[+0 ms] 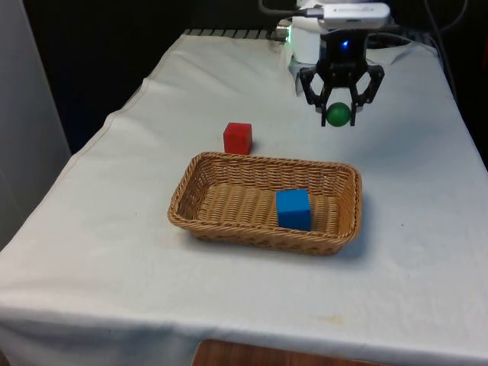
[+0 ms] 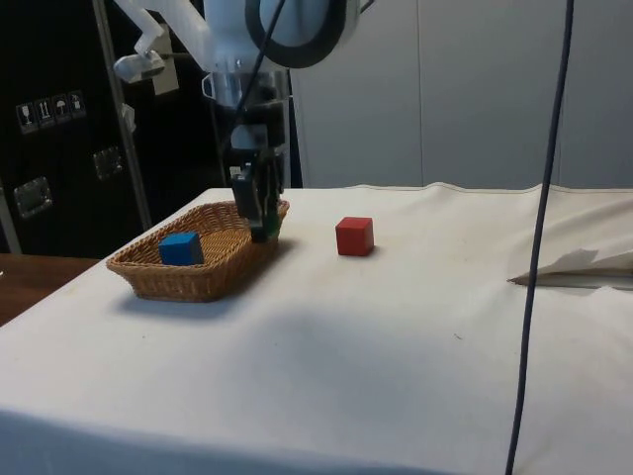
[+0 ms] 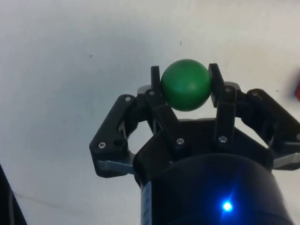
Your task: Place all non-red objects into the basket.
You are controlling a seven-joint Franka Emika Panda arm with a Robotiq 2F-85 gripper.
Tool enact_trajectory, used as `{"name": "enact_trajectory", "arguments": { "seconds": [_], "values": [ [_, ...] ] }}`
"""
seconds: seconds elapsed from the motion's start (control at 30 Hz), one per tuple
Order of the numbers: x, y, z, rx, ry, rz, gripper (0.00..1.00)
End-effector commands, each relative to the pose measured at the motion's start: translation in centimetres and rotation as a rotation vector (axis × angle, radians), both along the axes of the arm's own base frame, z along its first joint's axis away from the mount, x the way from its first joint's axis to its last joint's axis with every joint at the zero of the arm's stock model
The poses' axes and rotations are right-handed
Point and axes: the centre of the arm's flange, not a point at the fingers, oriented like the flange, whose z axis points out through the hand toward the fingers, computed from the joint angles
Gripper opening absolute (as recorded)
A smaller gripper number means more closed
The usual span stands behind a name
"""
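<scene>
Front view first: we are seeing the hand [image 1: 339, 114] hanging above the table [image 1: 114, 229], its two fingers clamping a green ball [image 1: 338, 114] between them. The ball is sitting in the air, clear of the cloth, beyond the far rim of the basket [image 1: 191, 200] and toward the front view's right.

We are noting a wicker basket, oblong, resting on the white cloth near the table's middle. A blue cube [image 1: 293, 209] is lying inside it, toward the front view's right end and just beside the near wall. A red cube [image 1: 238, 138] is standing on the cloth outside the basket, just beyond its far rim, toward the front view's left end, apart from the wicker.

Side view: we are seeing the hand [image 2: 263, 230] pointing straight down at the basket's [image 2: 148, 282] end nearest the red cube [image 2: 354, 237]. The ball [image 2: 271, 231] is showing as a sliver of green at the fingertips. From this angle we cannot tell whether it is hanging over the rim or just outside it. The blue cube [image 2: 180, 248] is sitting at the basket's opposite end.

Wrist view: we are looking at the green ball [image 3: 185, 84] pinched on both sides by the black fingers [image 3: 218, 86], with bare white cloth beneath it.
</scene>
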Motion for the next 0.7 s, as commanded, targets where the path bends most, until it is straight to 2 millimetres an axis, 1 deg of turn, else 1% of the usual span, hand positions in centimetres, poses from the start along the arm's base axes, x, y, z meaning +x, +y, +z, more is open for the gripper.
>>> {"name": "enact_trajectory", "arguments": {
  "seconds": [0.0, 0.2, 0.23, 0.33, 0.5, 0.53, 0.6, 0.67],
  "values": [
    [0.4, -0.3, 0.0, 0.011, 0.007, 0.001, 0.0],
    [1.9, -1.6, 0.1, 0.011, 0.001, -0.001, 0.0],
    [1.6, -1.4, 0.0, -0.001, -0.004, -0.003, 0.0],
    [2.8, -2.6, 0.5, 0.007, -0.001, -0.003, 0.0],
    [3.7, -3.8, 1.2, 0.001, -0.002, -0.005, 0.0],
    [3.6, -3.5, 1.1, -0.009, -0.008, -0.006, 0.0],
    [4.2, -4.4, 1.6, -0.004, -0.002, -0.006, 0.0],
    [4.5, -4.9, 1.9, -0.006, -0.002, -0.008, 0.0]
  ]
}}
